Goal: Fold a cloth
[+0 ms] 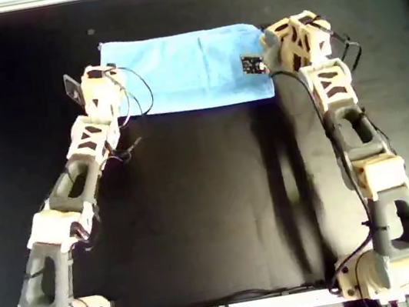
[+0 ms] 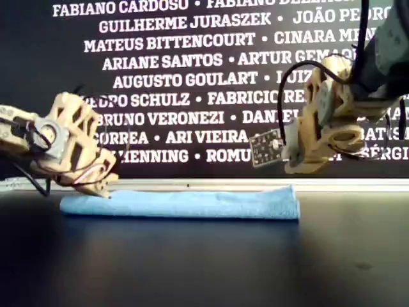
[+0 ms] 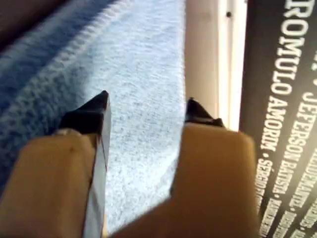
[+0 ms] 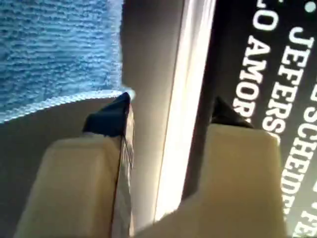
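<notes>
1. The cloth (image 1: 188, 71) lies folded into a flat, light blue strip near the far edge of the black table (image 1: 212, 199) in the overhead view.
2. The left tool (image 3: 146, 111) hangs low over the cloth's end at the exterior view's left, its jaws spread wide with nothing between them.
3. The right tool (image 4: 171, 111) is raised off the table just past the cloth's other end, at the exterior view's right, jaws also wide apart and empty.
4. A wall of white names (image 2: 192, 77) stands behind the table.
</notes>
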Controlling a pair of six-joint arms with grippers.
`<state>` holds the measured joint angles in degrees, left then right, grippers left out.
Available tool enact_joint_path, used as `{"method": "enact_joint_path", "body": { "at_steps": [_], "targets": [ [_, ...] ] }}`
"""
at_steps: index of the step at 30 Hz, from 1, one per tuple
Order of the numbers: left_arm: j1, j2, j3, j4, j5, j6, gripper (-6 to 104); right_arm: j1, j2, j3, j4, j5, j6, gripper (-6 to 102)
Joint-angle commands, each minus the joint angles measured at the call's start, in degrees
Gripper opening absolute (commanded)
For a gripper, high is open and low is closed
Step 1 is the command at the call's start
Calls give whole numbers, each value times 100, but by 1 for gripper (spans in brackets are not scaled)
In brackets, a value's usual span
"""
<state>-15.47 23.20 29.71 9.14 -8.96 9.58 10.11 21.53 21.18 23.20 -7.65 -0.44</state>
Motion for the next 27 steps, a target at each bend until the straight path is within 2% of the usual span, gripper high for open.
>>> {"method": "enact_joint_path", "body": {
  "at_steps": [1,7,12,14,17,18,22,25,27],
  "targets": [
    [114,387,-457,-79,-44,44,56,-105,615,-457,-167,-70,9,67],
    [114,800,-369,-44,-44,44,56,-334,1459,-316,88,-79,9,67],
    [123,1608,-229,141,-97,44,56,-404,2443,-272,1608,-79,9,67],
    [123,2197,79,527,-299,44,56,-396,2751,-220,2435,-79,9,67],
    [35,3489,853,1582,-694,35,56,-422,3375,-211,3516,-88,0,67],
    [18,3964,1178,1969,-765,-53,56,-431,3560,-211,3885,-88,0,67],
    [-123,5871,2602,2953,-738,-79,56,-343,4315,-220,5405,-88,0,67],
    [-308,7313,3700,3208,-800,-88,56,-325,4808,-237,6372,-88,0,67],
    [-475,8271,4430,3208,-809,-202,56,-343,5054,-229,6794,-79,9,67]
  ]
}}
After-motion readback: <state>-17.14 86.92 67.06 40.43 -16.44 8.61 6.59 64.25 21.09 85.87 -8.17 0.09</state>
